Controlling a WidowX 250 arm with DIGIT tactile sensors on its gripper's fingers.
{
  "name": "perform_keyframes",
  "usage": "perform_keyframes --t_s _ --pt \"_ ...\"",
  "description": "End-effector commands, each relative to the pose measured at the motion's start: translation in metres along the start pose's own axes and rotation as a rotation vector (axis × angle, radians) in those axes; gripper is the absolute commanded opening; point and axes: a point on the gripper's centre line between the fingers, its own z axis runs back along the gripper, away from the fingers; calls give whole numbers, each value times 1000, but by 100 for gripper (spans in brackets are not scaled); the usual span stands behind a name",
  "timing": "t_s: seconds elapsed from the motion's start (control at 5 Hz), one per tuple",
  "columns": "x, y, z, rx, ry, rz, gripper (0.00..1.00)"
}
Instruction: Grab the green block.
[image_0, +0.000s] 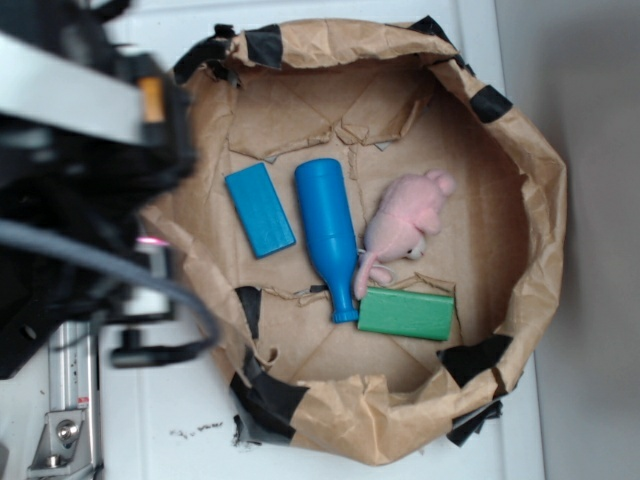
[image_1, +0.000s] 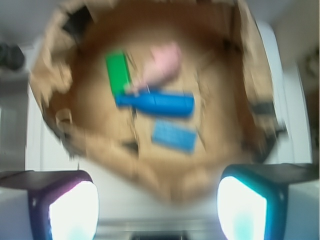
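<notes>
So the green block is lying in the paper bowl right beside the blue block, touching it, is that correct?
Not quite: the green block lies in the paper bowl beside the blue bottle's neck and the pink plush, apart from the blue block, as the exterior view shows.

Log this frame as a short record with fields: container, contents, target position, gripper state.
container: brown paper bag with rolled rim, black tape patches
contents: green block, blue bottle, blue block, pink plush toy
target position: green block lies flat by the bottle's neck, below the plush toy in the exterior view
gripper: open, empty, outside the bag
</notes>
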Motion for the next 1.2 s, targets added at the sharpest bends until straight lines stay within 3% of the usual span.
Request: perform_keyframes --t_s 0.0,0.2,0.4,1.0 --pt "65 -8 -36 -17 -71 -139 100" --pt "93 -19 -67 20 -106 -263 100" --pt "107 -32 -99 69 -92 -325 100" --pt "90 -81 -178 55 24 -447 100"
